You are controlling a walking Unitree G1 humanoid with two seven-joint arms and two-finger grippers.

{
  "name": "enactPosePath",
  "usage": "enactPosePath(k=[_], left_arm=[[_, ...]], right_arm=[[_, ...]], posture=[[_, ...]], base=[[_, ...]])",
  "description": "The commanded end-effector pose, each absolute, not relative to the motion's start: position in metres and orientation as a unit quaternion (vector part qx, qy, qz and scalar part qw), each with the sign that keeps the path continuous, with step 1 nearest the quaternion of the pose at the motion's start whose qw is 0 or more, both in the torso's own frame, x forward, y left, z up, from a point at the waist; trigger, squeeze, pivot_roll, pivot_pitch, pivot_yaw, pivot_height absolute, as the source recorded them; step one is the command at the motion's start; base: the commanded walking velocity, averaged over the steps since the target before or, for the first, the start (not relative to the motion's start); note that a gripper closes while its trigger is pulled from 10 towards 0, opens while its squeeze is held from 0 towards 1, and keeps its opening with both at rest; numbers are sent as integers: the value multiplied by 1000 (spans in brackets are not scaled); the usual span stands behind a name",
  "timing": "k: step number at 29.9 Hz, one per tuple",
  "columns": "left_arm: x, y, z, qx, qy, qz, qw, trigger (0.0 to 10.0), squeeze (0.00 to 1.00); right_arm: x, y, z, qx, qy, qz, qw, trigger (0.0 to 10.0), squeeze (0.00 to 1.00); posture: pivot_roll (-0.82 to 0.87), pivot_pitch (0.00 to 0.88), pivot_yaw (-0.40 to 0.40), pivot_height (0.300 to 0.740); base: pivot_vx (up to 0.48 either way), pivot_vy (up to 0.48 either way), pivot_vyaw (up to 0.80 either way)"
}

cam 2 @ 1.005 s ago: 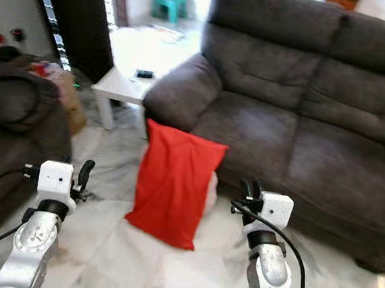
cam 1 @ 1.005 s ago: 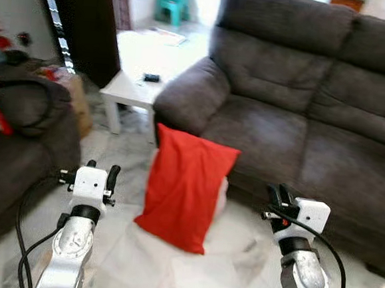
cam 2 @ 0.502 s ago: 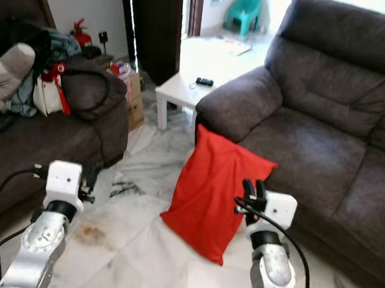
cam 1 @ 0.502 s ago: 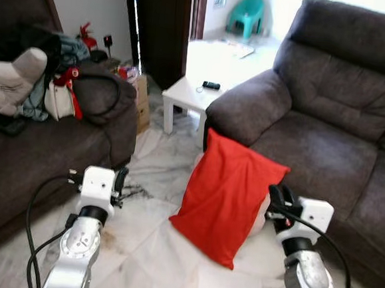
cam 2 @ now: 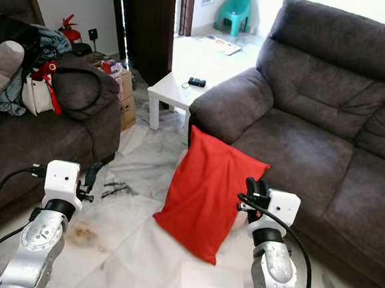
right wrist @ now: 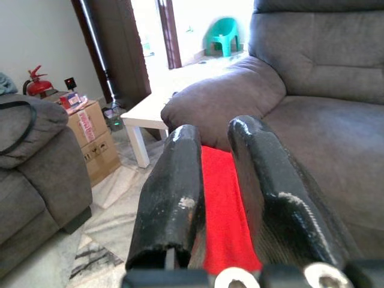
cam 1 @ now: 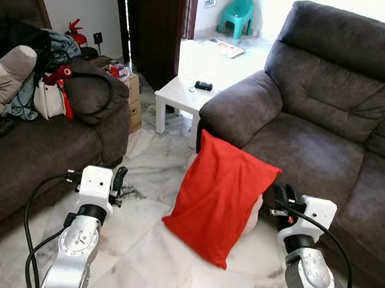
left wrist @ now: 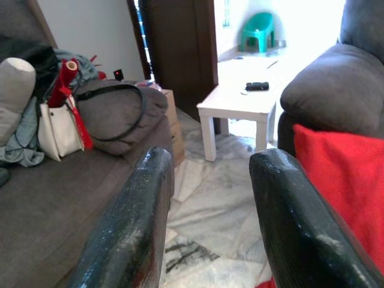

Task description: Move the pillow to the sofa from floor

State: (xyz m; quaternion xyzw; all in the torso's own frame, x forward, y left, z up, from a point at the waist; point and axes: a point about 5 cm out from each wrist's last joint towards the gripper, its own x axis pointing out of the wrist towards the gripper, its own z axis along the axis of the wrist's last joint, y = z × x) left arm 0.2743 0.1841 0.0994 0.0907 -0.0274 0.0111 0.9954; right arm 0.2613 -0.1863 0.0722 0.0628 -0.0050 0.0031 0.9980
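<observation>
Here, the red pillow point(cam 1: 220, 196) is stood on the floor point(cam 1: 141, 240) against the sofa point(cam 1: 327, 128), flanked by the left gripper point(cam 1: 118, 176) and right gripper point(cam 2: 255, 189), fingers spread, empty; no writing can be read.

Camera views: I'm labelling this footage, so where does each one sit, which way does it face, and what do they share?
Left eye, head: down at red pillow against sofa; both arms, left claw, right claw.
Right eye: same scene, slightly offset.
Left wrist: along open fingers toward the white side table.
Right wrist: along its fingers at the pillow.
All four share the pillow.
</observation>
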Motion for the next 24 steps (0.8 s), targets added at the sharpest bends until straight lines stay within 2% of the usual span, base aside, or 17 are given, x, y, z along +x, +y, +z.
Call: enactPosePath(k=[1, 7, 12, 24], left_arm=[[276, 184, 104, 86, -34, 14, 996, 10000, 0], [276, 184, 105, 84, -35, 16, 996, 10000, 0], [276, 183, 105, 83, -35, 16, 996, 10000, 0], [276, 183, 105, 81, -37, 18, 996, 10000, 0]], right_arm=[[264, -185, 80, 63, -18, 6, 998, 10000, 0], [265, -184, 80, 69, -12, 8, 998, 10000, 0], [266, -185, 82, 65, -17, 9, 998, 10000, 0], [266, -185, 83, 63, -16, 9, 998, 10000, 0]], posture=[[32, 0, -66, 740], [34, 0, -69, 740], [32, 0, -71, 740], [32, 0, -73, 740]], base=[[334, 0, 0], [363, 0, 0], [373, 0, -674], [380, 0, 0]])
